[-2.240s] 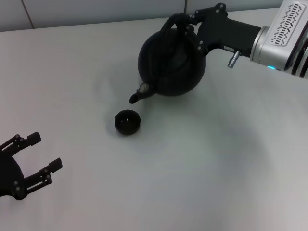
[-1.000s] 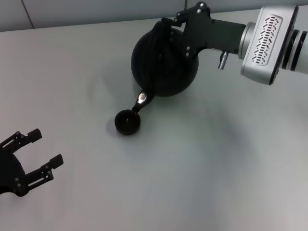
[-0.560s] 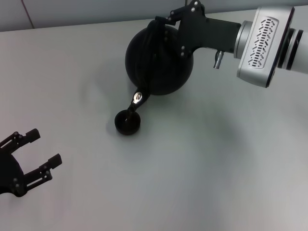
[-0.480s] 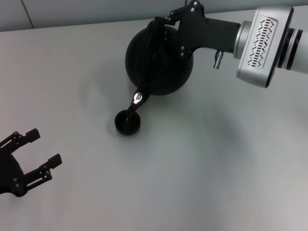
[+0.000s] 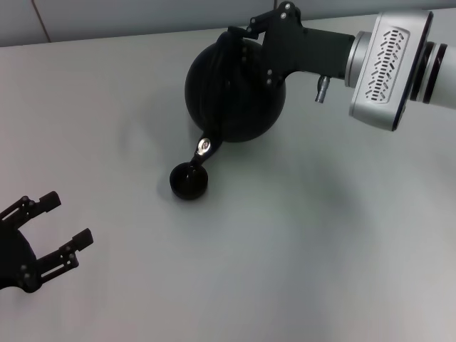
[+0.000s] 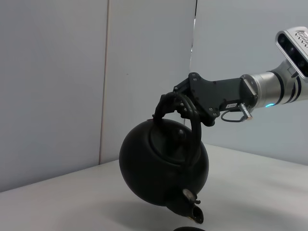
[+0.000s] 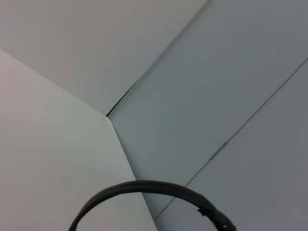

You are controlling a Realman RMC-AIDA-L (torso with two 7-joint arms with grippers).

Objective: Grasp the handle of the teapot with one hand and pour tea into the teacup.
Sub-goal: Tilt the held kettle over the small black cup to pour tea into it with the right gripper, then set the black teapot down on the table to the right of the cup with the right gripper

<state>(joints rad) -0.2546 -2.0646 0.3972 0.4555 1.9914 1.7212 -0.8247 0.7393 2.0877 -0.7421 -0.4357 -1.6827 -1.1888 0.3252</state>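
The round black teapot (image 5: pixel 231 96) hangs tilted above the table, held by its arched handle (image 5: pixel 229 43). My right gripper (image 5: pixel 241 39) is shut on that handle from the right. The spout (image 5: pixel 202 149) points down, its tip right over the small dark teacup (image 5: pixel 189 181). In the left wrist view the teapot (image 6: pixel 162 168) leans spout-down, the handle (image 6: pixel 192 120) sits in the right gripper (image 6: pixel 182 102), and the teacup's rim (image 6: pixel 189 229) just shows below the spout. The right wrist view shows only an arc of the handle (image 7: pixel 149 188). No tea is visible. My left gripper (image 5: pixel 70 218) rests open at the near left.
A pale grey table (image 5: pixel 320 249) spreads around the cup. A light wall (image 5: pixel 142 14) runs along its far edge. The silver right forearm (image 5: pixel 388 64) reaches in from the far right, above the table.
The right gripper has tipped the teapot further and carried it left, bringing the spout down over the teacup. In the last half second it holds nearly still. The left arm has not moved.
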